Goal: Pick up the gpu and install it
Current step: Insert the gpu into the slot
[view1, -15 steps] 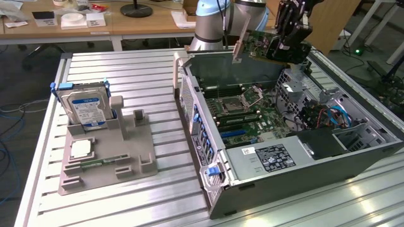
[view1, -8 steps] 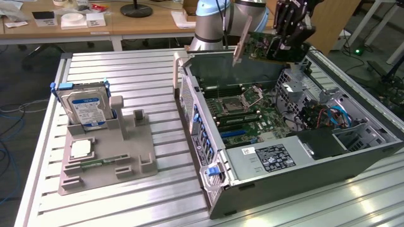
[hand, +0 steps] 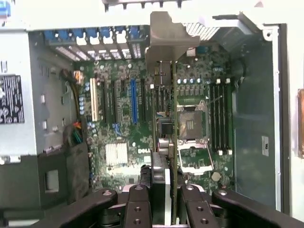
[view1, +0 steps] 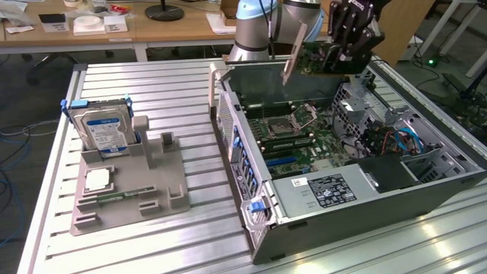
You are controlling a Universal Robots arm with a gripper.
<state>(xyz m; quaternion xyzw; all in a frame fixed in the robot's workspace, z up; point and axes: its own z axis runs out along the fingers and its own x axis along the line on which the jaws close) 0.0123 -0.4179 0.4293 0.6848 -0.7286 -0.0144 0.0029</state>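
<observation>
The gripper (view1: 344,60) hangs above the open case (view1: 426,191), toward its far end in the exterior view. Its fingers (hand: 142,209) are partly closed on the upper edge of the gpu (hand: 173,142), which is clamped between them and carried clear of the board.

**Position of the card.** The gpu (view1: 313,57) hangs edge-down, well above the motherboard (hand: 118,114). Its bracket (view1: 291,57) points toward the rear wall of the case. In the wrist view the card shows edge-on, a thin line running over the area beside the CPU socket (hand: 192,126), with the bracket (hand: 164,42) near the rear slot openings.

**Doing the step well (judgement).**
- Line the card edge up with the long blue slot (hand: 132,102). As seen from the wrist, the card lies to one side of it, nearer the socket, so a sideways shift appears needed.
- Keep the card vertical and parallel to the slot; a tilt would jam one end.
- Bring the bracket to the rear opening as the connector meets the slot.
- Lower straight down, pressing evenly.

**Risks.** Striking the socket lever, the memory slots (hand: 219,118), or loose cables (view1: 403,140).

Outside the case, the hard drive (view1: 102,128) stands in its holder (view1: 129,188), untouched.
</observation>
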